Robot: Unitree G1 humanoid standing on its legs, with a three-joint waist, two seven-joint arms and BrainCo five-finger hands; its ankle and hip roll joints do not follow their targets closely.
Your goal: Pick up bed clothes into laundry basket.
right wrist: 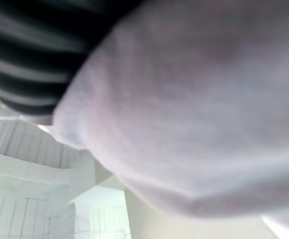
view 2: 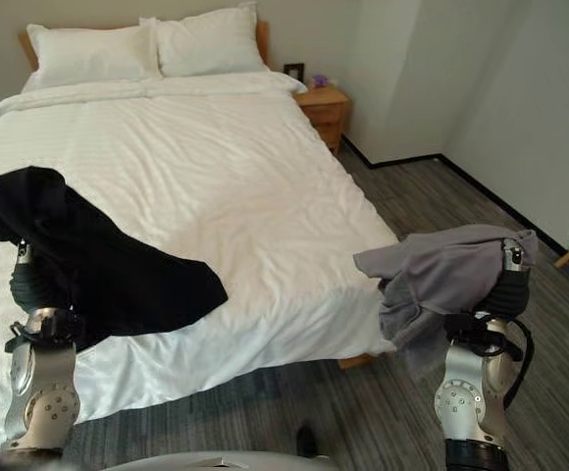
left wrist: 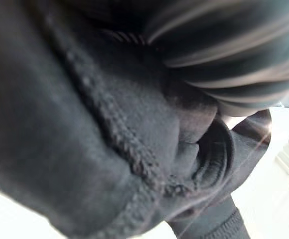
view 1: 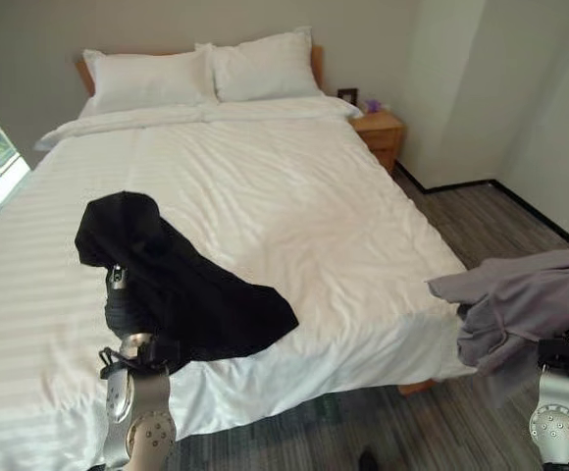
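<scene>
I have a black knit garment (view 1: 181, 285) draped over my left hand (view 1: 118, 280) at the bed's (view 1: 294, 206) foot edge, a grey cloth garment (view 2: 441, 270) over my right hand (view 2: 512, 257) off its corner. Fingers hidden, grip unknowable; either trailing piece could slide off.

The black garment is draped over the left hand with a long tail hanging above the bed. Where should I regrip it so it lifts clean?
Judging from the head views, take the black garment at the bunched upper part over the left hand, coming from above. Its long tail hangs above the white bed toward the foot edge, so gripping there would likely leave most of it dragging.
</scene>
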